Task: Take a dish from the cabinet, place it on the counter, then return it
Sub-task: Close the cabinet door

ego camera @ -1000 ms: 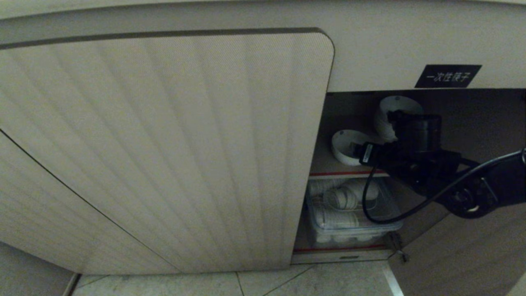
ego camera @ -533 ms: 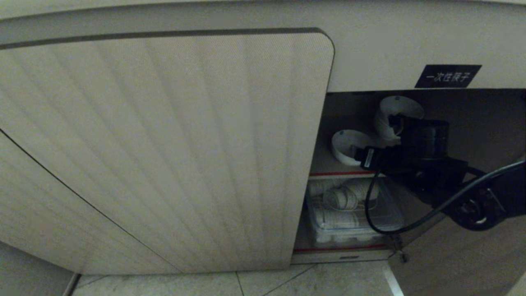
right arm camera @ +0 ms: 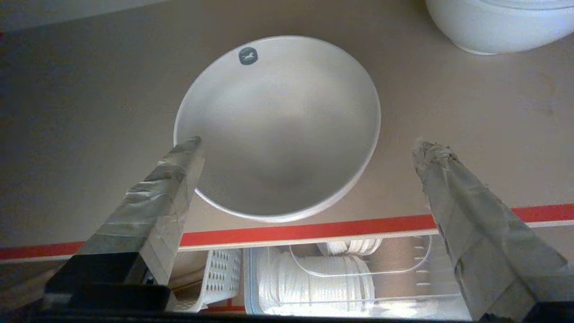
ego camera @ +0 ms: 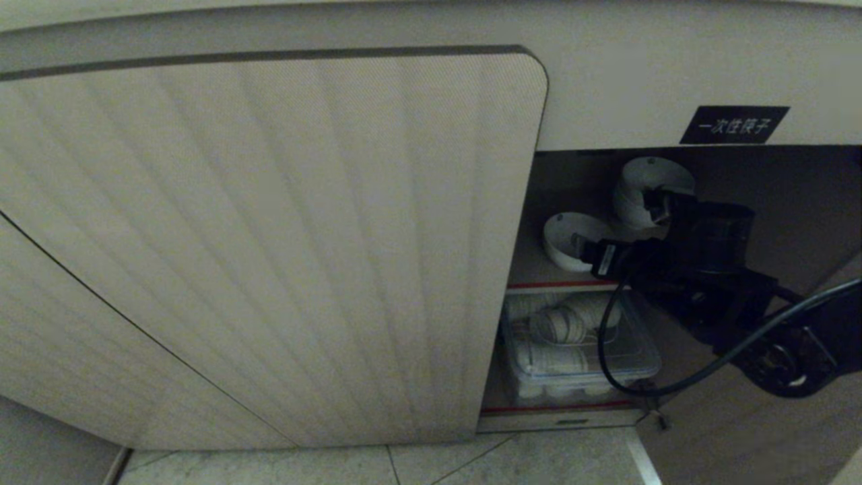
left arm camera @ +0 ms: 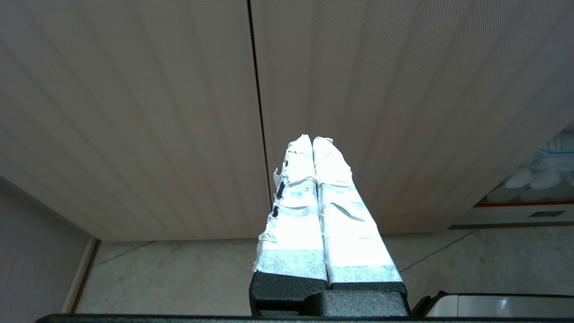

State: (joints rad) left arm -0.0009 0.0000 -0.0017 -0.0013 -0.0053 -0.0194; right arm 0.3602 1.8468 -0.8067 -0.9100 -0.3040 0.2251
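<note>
My right gripper point(right arm camera: 305, 148) hangs spread wide and empty over the white bowl point(right arm camera: 278, 130) on the cabinet's red-edged shelf point(right arm camera: 314, 231); one finger point(right arm camera: 179, 166) overlaps its rim, so closing now could tip it or knock the neighbouring bowl point(right arm camera: 497, 22). My right arm reaches into the opening; my left gripper point(left arm camera: 314, 152) is parked, pressed together

Cabinet point(ego camera: 269, 236) ribbed door closed at left, opening at right under black label point(ego camera: 733, 124). White dish point(ego camera: 564, 239) on red-edged shelf point(ego camera: 559, 285); bowl stack point(ego camera: 640, 192) behind. Right gripper point(ego camera: 656, 202) inside opening, beside stack. Clear bin point(ego camera: 579, 350) of white crockery below. Tiled floor point(ego camera: 404, 465) underneath.
</note>
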